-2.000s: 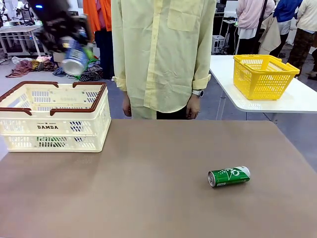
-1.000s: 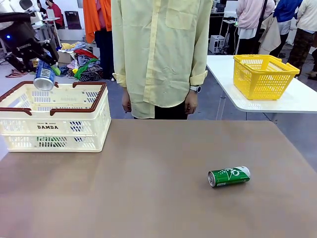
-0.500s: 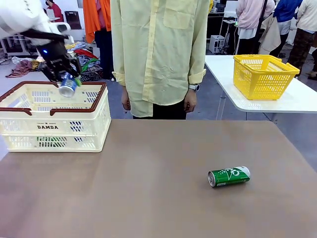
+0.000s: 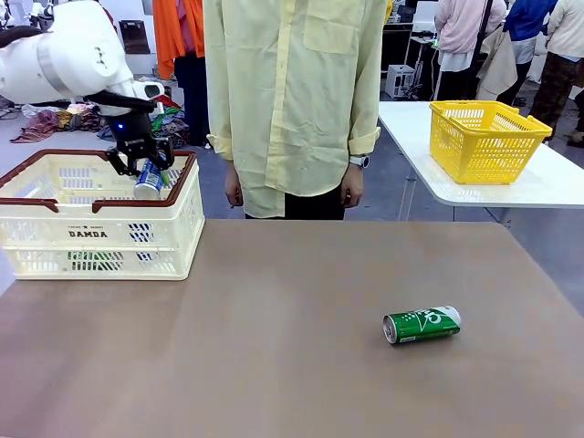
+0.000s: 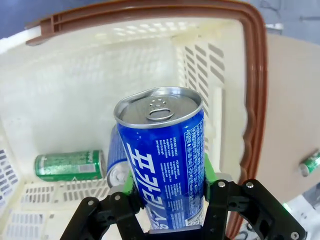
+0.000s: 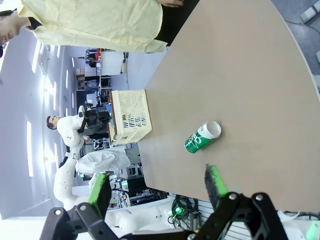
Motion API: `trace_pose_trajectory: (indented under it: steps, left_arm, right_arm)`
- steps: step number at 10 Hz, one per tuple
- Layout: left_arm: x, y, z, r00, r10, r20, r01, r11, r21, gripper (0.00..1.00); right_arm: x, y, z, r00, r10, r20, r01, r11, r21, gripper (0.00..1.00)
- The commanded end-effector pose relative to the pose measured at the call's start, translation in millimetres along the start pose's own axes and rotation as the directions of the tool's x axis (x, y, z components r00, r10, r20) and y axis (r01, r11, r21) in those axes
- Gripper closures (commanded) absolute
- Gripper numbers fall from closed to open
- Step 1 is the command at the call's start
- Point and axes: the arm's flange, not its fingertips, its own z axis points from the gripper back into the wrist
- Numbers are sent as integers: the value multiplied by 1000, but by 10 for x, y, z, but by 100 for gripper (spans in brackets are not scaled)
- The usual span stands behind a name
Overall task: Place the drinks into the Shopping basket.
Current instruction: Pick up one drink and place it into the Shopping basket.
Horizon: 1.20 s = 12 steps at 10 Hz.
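After swinging over, now lowering the blue can (image 4: 148, 182), clamped in the left gripper (image 4: 141, 171), into the basket (image 4: 55, 234); nearing release.

Looked like robotics lab or test hall, not home. White robot arm (image 4: 68, 59) worked at brown table (image 4: 274, 365), near. White side table (image 4: 547, 187) far right bore yellow mesh basket (image 4: 484, 137). Clothes heaps (image 4: 41, 128) lay on floor far left. People (image 4: 461, 36) stood among equipment behind.
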Motion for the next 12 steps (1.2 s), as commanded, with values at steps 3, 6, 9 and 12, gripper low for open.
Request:
trace_pose_trajectory:
  steps: [3, 6, 9, 12]
  left_arm:
    - [135, -3, -81, 1000, 26, 11, -26, 998, 55, 100]
    - [292, 5, -287, 1000, 1, -26, 0, 999, 45, 100]
    - [336, 48, -354, 999, 28, -36, -27, 999, 38, 100]
    - [343, 84, -439, 998, 35, -57, -33, 999, 36, 100]
  right_arm:
    - [-1, 0, 12, 1000, 23, 0, -23, 1000, 15, 0]
    - [-1, 0, 12, 1000, 23, 0, -23, 1000, 15, 0]
    - [-1, 0, 12, 1000, 23, 0, -23, 1000, 15, 0]
    - [-1, 0, 12, 1000, 23, 0, -23, 1000, 15, 0]
